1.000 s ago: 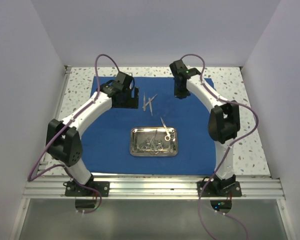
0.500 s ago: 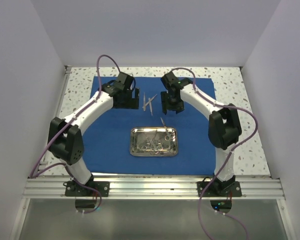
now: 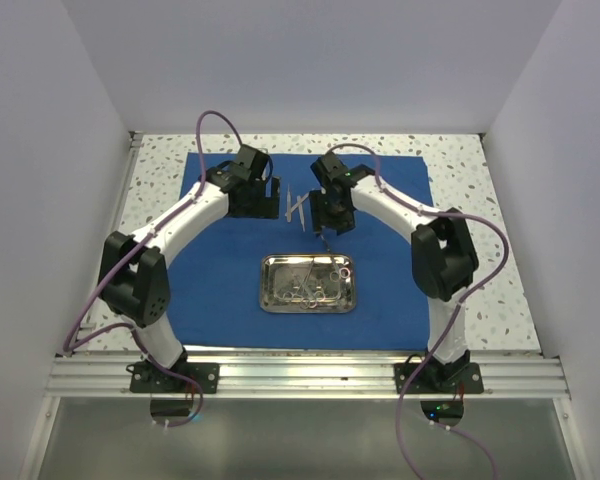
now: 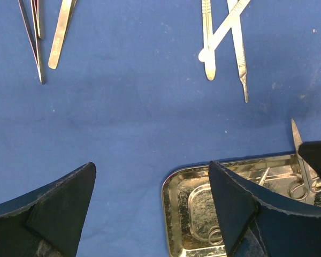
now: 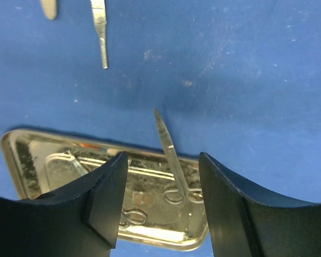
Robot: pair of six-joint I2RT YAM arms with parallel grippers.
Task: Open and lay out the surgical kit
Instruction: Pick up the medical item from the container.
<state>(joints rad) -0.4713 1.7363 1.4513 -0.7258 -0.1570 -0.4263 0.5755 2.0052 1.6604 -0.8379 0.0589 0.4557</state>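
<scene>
My left gripper (image 4: 150, 198) is spread wide and holds nothing. Between its jaws I see only the blue cloth (image 4: 128, 123), and a rounded corner of the steel tray (image 4: 174, 214) shows just inside one jaw. Ahead of these jaws, off to one side, a few thin tweezers (image 4: 59, 32) lie close together on the cloth. Ahead on the other side lie three slim flat handles (image 4: 224, 32), one of them crossing the other two. A dark finger of my other arm juts in at the edge of this view, beside the tray.

My right gripper (image 5: 161, 160) is also parted, about halfway, and it grips nothing. It hangs over the far rim of the tray. A pair of scissors (image 5: 168, 147) lies in the gap between the jaws and below them. Its rings rest inside the tray and its point sticks out over the rim, above the cloth. I cannot tell whether either jaw touches it. One flat handle lies on the cloth further ahead of these jaws.

From above, the cloth (image 3: 210, 290) is spread flat on the speckled table (image 3: 470, 300). The tray (image 3: 307, 309) sits on it near the middle, on the near side of both grippers, with more ringed instruments (image 3: 302, 285) piled inside. The laid-out pieces lie between my two grippers.
</scene>
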